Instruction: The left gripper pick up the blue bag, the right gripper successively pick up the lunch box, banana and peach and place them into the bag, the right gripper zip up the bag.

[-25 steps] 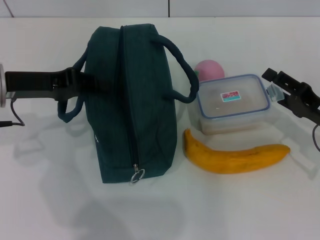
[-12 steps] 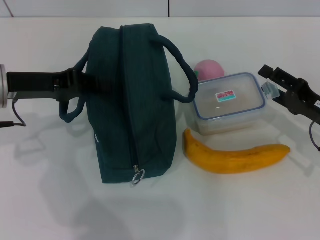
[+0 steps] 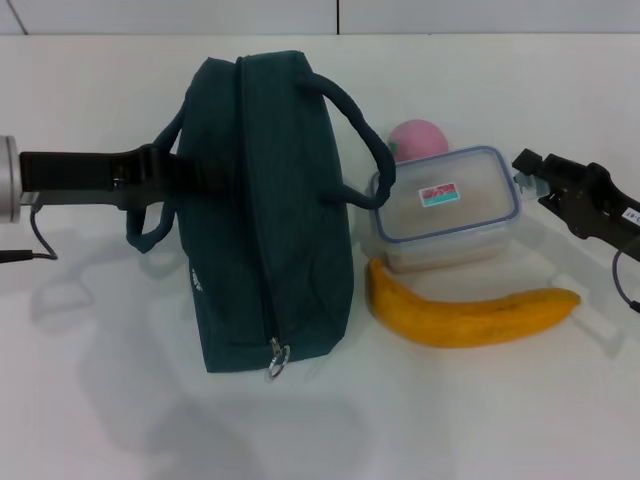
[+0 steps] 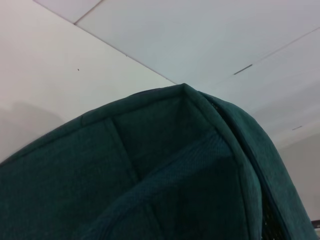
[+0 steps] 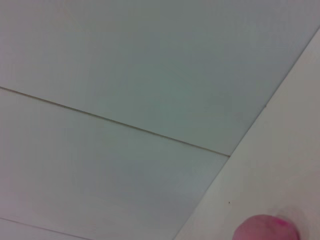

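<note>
Left gripper (image 3: 160, 172) first: I've got it reaching in from the left edge, pressed against the near handle on the left side of the blue bag (image 3: 265, 210), and it looks clamped on the fabric by the zipper opening, though the fingertips are mostly buried in the fabric. On my left wrist feed all I get is the bag (image 4: 165, 180) filling the view, dark teal panels and a seam, with pale wall behind. Moving right, the bag sits on the white table (image 3: 470, 420), zipper running along the top and open, its metal ring pull (image 3: 277, 362) at the end nearest me. The other handle (image 3: 360, 140) arches over toward the lunch box (image 3: 447, 210), touching its left corner. Behind the box is the peach (image 3: 418, 139), just beside it; it also peeks into a corner of the right wrist feed (image 5: 265, 227). In front of the box lies the banana (image 3: 465, 315), along the box's front side. Far right, the right gripper (image 3: 527, 172) sits at the box's right end, fingers spread, nothing held.
</note>
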`<state>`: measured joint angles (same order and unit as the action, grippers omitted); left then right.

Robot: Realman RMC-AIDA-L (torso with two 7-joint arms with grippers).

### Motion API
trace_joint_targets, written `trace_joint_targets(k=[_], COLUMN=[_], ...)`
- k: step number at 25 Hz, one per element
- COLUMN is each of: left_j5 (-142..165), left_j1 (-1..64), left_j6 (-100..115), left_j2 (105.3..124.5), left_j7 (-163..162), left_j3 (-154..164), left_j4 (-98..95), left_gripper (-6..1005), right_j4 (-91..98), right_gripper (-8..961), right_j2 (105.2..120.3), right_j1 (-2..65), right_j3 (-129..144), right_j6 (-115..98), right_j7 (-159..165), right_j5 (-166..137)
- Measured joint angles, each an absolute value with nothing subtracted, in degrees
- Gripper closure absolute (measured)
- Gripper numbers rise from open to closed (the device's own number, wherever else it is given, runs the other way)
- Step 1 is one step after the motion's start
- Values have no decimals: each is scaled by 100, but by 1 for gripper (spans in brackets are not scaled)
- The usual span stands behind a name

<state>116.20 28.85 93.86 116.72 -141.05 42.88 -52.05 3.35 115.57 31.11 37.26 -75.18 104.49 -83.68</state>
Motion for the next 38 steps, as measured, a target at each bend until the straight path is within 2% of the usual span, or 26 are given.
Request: trace_joint_targets(k=[4,6,16,38], left_j5=[11620,11621,11627,11346], left_j1=[2911,2924,2891,2908], left_j6=[9387,9387,9387,9436], left_j2=[11643,11626,11613,11578], left_j7=[-14039,-13980,-13851,-13799], left_j3=[4289,4289,4244,4236], left_j4=[-5066,-4959,-4870,-4869], left_gripper=[961,961,960,962], right_j4=[328,326,316,325], right_gripper=[623,840,857,859], right_j2=[11566,11570,11573,11533], right_j1=[3116,3120,3060,2446], right_j3=[3811,3820,3744,3709], right_j6=[-7493,-7469,-7450,-8146], right_j7=[10514,10550,10714,10951], right_j5=[-8368,-8366,-8306,-7575])
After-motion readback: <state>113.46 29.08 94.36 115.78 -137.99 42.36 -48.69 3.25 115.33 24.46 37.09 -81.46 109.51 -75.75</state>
